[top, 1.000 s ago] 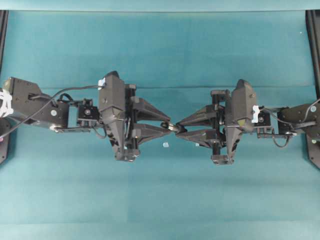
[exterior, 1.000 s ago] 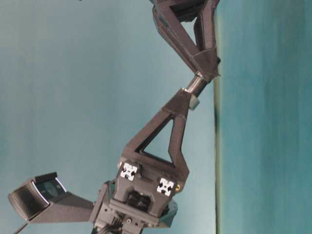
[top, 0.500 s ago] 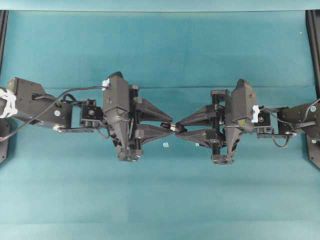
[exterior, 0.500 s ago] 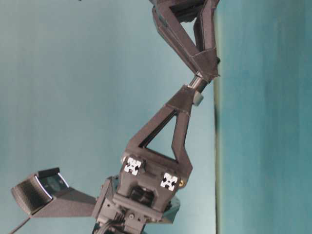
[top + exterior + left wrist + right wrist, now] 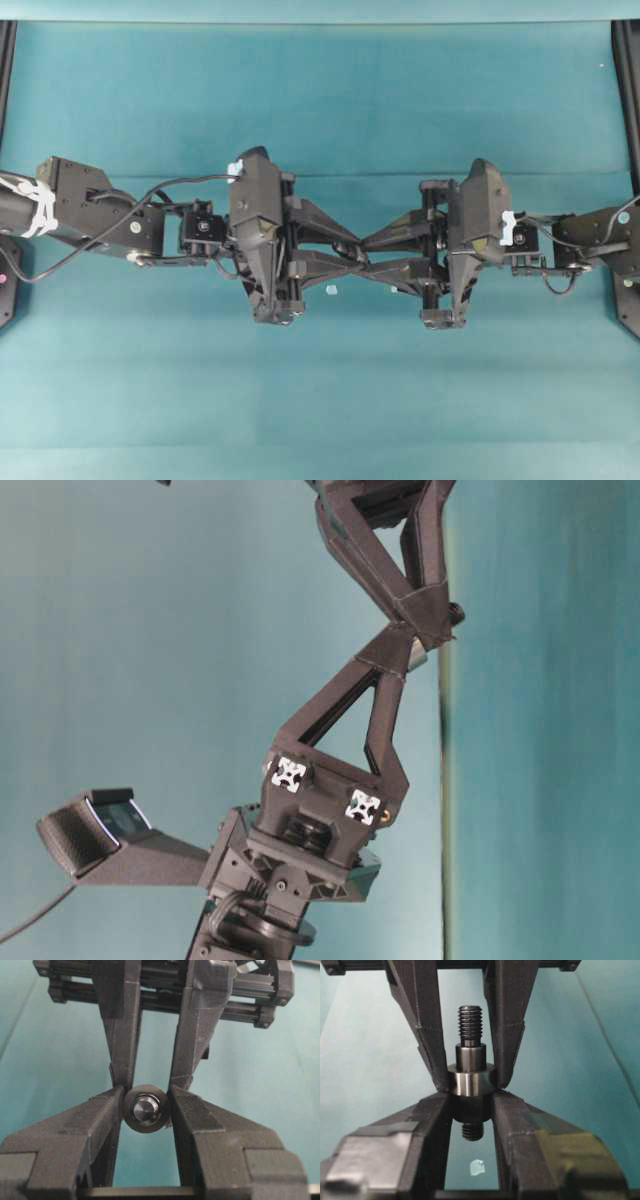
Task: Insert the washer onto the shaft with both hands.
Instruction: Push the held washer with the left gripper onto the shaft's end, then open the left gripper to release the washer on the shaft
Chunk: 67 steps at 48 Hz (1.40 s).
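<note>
1. Left gripper [image 5: 352, 256]: reaches in from the left side of the overhead view and meets the other one near the middle of the frame.
2. Right gripper [image 5: 368, 258]: reaches in from the right side of that view, with fingers crossing over those of the left gripper.
3. Washer [image 5: 144, 1109]: sits in the middle of the left wrist view, squeezed on both sides by the left gripper's fingers [image 5: 95, 1120], which are closed tight on it.
4. Shaft [image 5: 470, 1057]: stands upright in the middle of the right wrist view and pokes up through the washer, with a screw-thread tip above it and a short threaded end below.
5. Right gripper's fingers [image 5: 425, 1115]: come in from the bottom of the right wrist view and are closed on the shaft, pinching it just under the washer.
6. In the left wrist view, shows as a shiny round end inside the hole of the washer.
7. White speck [image 5: 477, 1166]: lies on the blue-green cloth [image 5: 320, 100], low in the right wrist view and apart from the grippers.
</note>
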Tool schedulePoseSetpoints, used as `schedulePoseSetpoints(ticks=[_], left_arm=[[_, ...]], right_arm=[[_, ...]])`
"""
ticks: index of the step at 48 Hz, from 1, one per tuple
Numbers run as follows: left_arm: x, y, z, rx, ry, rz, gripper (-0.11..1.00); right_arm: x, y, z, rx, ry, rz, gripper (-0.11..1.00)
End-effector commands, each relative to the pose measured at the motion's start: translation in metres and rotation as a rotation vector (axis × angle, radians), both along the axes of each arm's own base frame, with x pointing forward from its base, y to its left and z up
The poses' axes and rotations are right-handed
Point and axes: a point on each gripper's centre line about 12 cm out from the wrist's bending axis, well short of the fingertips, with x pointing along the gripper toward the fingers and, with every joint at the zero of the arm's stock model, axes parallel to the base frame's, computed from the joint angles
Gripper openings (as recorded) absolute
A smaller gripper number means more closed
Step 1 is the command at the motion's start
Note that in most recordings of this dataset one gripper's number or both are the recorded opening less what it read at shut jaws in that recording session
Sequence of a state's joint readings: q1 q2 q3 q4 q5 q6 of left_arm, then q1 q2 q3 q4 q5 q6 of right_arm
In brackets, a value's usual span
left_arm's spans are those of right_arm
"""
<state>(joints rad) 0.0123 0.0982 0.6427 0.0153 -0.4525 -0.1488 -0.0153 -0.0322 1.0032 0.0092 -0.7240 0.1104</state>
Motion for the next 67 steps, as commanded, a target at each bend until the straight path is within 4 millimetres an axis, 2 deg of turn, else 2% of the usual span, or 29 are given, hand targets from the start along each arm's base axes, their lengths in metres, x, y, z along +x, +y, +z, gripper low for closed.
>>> schedulePoseSetpoints(ticks=[1, 43, 45, 50, 54, 67], left_arm=[[0.003, -0.001, 0.008, 0.000, -0.020, -0.004, 0.36], [-0.001, 0.001, 0.011, -0.009, -0.006, 0.003, 0.36], [0.000, 0.001, 0.013, -0.009, -0.011, 0.003, 0.39], [-0.001, 0.001, 0.015, -0.007, -0.015, 0.003, 0.66], [-0.001, 0.001, 0.016, -0.004, -0.018, 0.002, 0.81], [-0.002, 0.001, 0.018, -0.004, -0.021, 0.002, 0.76]], right_arm=[[0.007, -0.001, 0.011, 0.003, -0.046, -0.004, 0.01], [0.006, 0.000, 0.010, 0.004, -0.037, -0.003, 0.01], [0.006, -0.001, 0.010, 0.003, -0.037, -0.004, 0.01], [0.006, 0.000, 0.010, 0.003, -0.037, -0.002, 0.01], [0.006, 0.000, 0.010, 0.003, -0.037, -0.002, 0.01], [0.004, 0.002, 0.005, 0.004, 0.005, 0.004, 0.01]])
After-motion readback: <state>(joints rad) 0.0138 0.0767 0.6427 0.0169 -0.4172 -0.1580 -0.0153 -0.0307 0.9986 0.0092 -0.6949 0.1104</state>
